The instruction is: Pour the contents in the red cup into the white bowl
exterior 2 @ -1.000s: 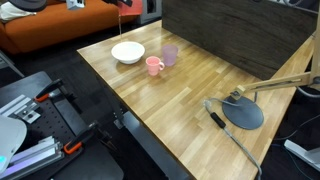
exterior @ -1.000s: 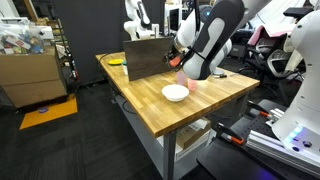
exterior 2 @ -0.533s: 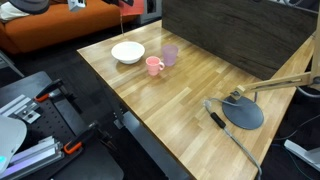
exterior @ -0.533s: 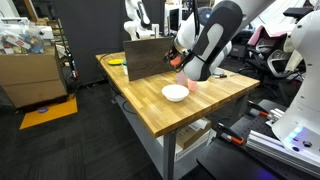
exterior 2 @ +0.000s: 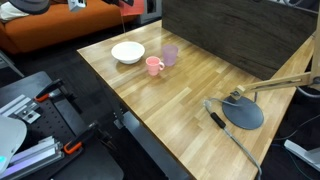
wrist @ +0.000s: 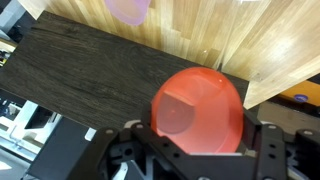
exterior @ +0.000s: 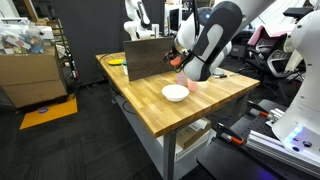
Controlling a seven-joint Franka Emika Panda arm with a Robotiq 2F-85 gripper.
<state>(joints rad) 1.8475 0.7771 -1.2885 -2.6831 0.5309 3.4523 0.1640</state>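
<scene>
In the wrist view the red cup (wrist: pixel 197 108) sits end-on between my two black fingers (wrist: pixel 135 145), and the gripper (wrist: pixel 197 128) is shut on it. In an exterior view the gripper (exterior: pixel 179 62) hangs above the table behind the white bowl (exterior: pixel 175 92). In an exterior view the white bowl (exterior 2: pixel 127 52) stands near the table's far corner, and only a sliver of the red cup (exterior 2: pixel 123 3) shows at the top edge above it. What the cup holds is not visible.
A pink mug (exterior 2: pixel 154 66) and a lilac cup (exterior 2: pixel 170 54) stand right beside the bowl; the lilac cup (wrist: pixel 128 10) also shows in the wrist view. A dark upright board (exterior 2: pixel 230 35) crosses the table. A black lamp base (exterior 2: pixel 242 112) lies near one end, a yellow item (exterior: pixel 115 61) at another.
</scene>
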